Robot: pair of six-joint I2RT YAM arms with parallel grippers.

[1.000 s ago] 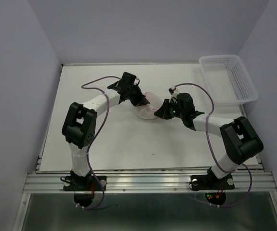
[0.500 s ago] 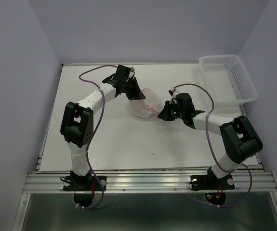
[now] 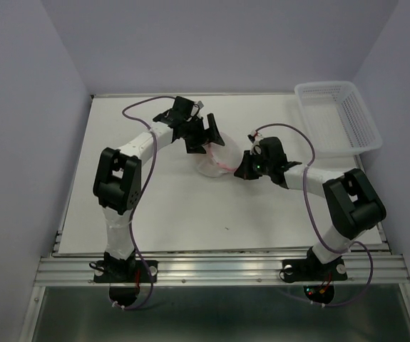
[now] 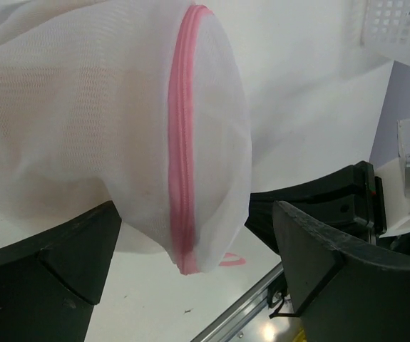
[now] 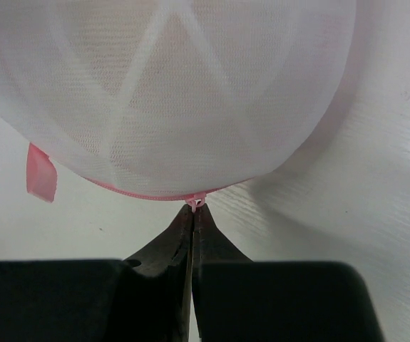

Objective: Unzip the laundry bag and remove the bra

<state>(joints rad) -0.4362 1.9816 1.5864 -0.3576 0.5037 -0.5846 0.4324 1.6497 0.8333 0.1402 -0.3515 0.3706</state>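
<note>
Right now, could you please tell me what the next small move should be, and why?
Probably close the left jaws on the laundry bag to anchor it. They stand open on either side of its mesh, gripping nothing, while the right jaws are shut on the zipper pull. The pink zipper looks closed, and pulling now would likely just drag the bag.
</note>
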